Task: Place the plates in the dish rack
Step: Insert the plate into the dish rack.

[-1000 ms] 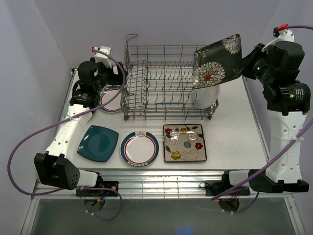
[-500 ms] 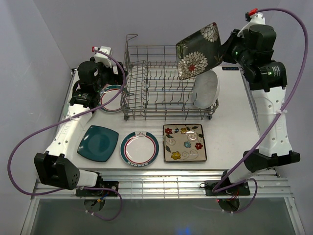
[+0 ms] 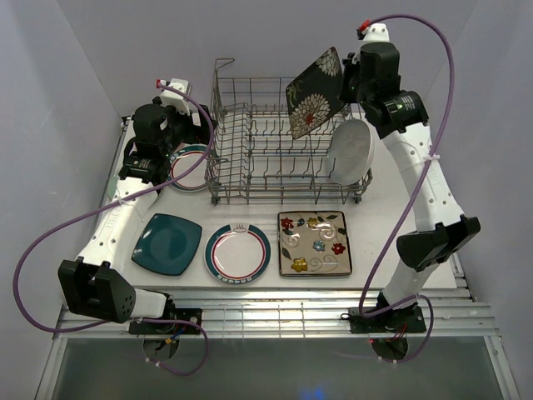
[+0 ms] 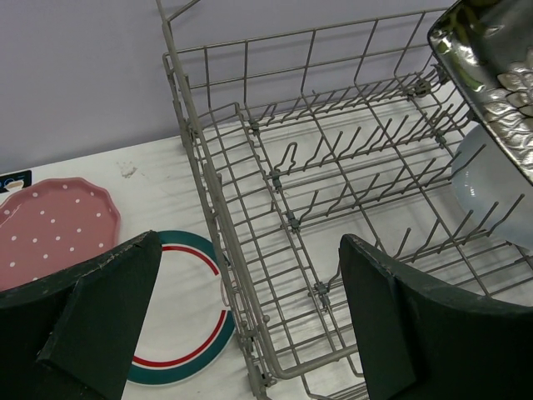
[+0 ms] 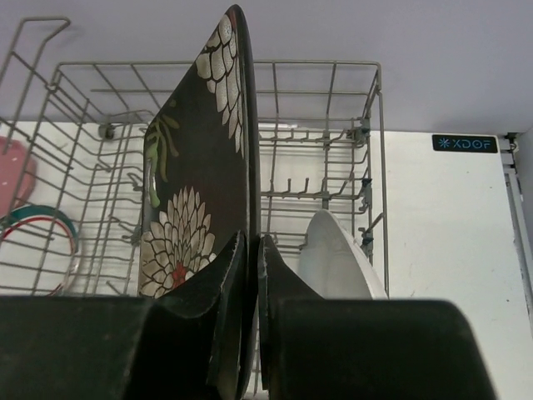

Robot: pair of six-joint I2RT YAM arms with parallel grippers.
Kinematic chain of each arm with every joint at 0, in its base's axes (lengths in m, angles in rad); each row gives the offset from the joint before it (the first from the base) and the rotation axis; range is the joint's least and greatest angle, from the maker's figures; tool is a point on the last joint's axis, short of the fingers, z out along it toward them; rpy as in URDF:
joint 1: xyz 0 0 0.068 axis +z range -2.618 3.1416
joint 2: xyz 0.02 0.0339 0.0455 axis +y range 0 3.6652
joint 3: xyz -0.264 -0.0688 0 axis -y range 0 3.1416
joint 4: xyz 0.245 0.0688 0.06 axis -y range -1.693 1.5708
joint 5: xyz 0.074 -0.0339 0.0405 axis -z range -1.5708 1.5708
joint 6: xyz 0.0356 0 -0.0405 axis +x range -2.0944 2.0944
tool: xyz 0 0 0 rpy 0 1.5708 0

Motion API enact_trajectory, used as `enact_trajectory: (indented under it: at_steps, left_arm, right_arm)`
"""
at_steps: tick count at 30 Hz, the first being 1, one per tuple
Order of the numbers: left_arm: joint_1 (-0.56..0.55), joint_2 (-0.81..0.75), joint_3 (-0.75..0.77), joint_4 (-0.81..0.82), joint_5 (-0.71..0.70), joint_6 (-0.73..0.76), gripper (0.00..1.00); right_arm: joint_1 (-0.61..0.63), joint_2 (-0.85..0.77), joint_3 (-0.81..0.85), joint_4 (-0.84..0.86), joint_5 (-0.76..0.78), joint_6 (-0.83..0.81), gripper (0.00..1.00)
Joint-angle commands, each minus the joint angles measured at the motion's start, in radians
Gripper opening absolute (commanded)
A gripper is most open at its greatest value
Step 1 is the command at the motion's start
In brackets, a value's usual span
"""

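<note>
My right gripper (image 3: 343, 82) (image 5: 252, 243) is shut on the edge of a dark floral square plate (image 3: 315, 93) (image 5: 198, 183), holding it on edge above the right part of the grey wire dish rack (image 3: 250, 137) (image 5: 333, 175). A white oval plate (image 3: 350, 152) (image 5: 333, 258) stands upright at the rack's right end. My left gripper (image 3: 173, 125) (image 4: 241, 308) hangs open over the rack's left wall (image 4: 221, 217), above a teal-and-red-rimmed plate (image 3: 190, 167) (image 4: 179, 325). A pink dotted plate (image 4: 54, 225) lies further left. On the table in front lie a teal square plate (image 3: 167, 243), a second rimmed round plate (image 3: 237, 252) and a light floral square plate (image 3: 314, 243).
Purple cables (image 3: 75, 225) loop from both arms. Grey walls (image 3: 275, 33) close in the back and sides. A metal rail (image 3: 266, 317) runs along the table's near edge between the arm bases.
The right arm has swung left and stretched forward, carrying the dark floral plate from beyond the rack's right end to above the rack and turning it more edge-on. The left arm has not moved.
</note>
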Motion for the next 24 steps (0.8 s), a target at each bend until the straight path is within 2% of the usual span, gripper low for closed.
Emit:
enact_trajectory:
  at_steps: [1, 11, 24]
  left_arm:
    - [0.005, -0.012, -0.007, 0.017, -0.004, -0.001, 0.98]
    - [0.005, -0.004, -0.007, 0.017, -0.010, 0.004, 0.98]
    - [0.005, -0.007, -0.005, -0.002, 0.022, -0.004, 0.98]
  right_arm:
    - [0.034, -0.002, 0.070, 0.288, 0.128, -0.050, 0.08]
    - [0.077, 0.087, 0.069, 0.405, 0.303, -0.159, 0.08]
    - [0.089, 0.137, -0.013, 0.656, 0.424, -0.462, 0.08]
